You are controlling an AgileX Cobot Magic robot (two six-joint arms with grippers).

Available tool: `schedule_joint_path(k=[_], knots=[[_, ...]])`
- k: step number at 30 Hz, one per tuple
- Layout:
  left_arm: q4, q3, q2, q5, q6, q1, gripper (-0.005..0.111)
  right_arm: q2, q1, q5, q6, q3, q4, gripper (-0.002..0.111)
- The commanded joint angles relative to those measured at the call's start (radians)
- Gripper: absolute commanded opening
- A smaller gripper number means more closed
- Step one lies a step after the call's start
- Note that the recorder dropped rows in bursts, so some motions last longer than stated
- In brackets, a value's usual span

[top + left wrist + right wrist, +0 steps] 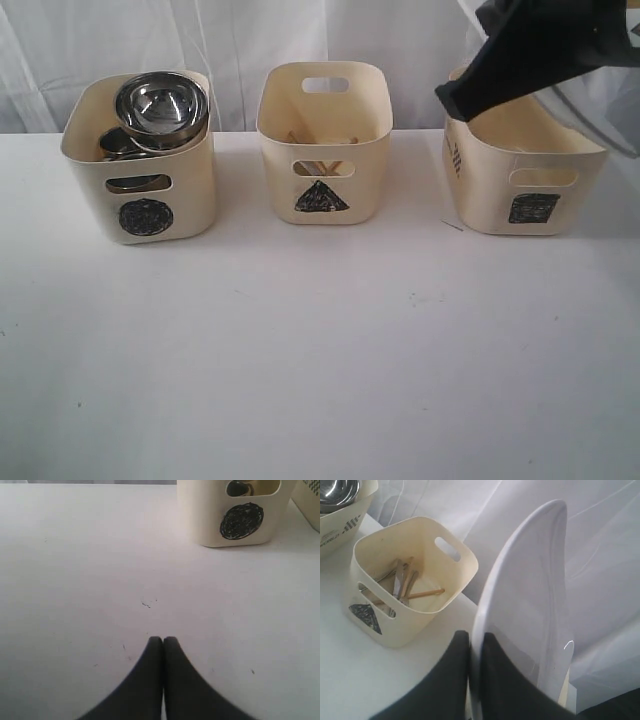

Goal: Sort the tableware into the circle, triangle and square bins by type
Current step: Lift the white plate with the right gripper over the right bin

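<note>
Two pincers, and we call them both: the right pincer is clamped on the white round plate, held on edge up by the square bin. The left pincer is pressed together, empty, low over the desk well in front of the circle bin.

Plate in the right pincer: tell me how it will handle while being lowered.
Likely stiff: the plate stands on edge with no sag. Probably slippery: its surface looks glossy and the right pincer pinches only the rim, so it may pivot. Looks like ceramic, so likely to chip if dropped into the square bin.
</note>
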Motion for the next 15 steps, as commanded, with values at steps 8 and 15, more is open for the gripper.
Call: schedule_joint_path(k=[8, 15], knots=[[-0.007, 0.005, -0.004, -0.004, -0.004, 0.001, 0.0, 0.129, -0.197, -0.293, -0.026, -0.057, 0.007, 0.0], [-0.007, 0.005, -0.004, -0.004, -0.004, 0.001, 0.0, 0.222, -0.262, -0.361, -0.033, -0.073, 0.007, 0.0]])
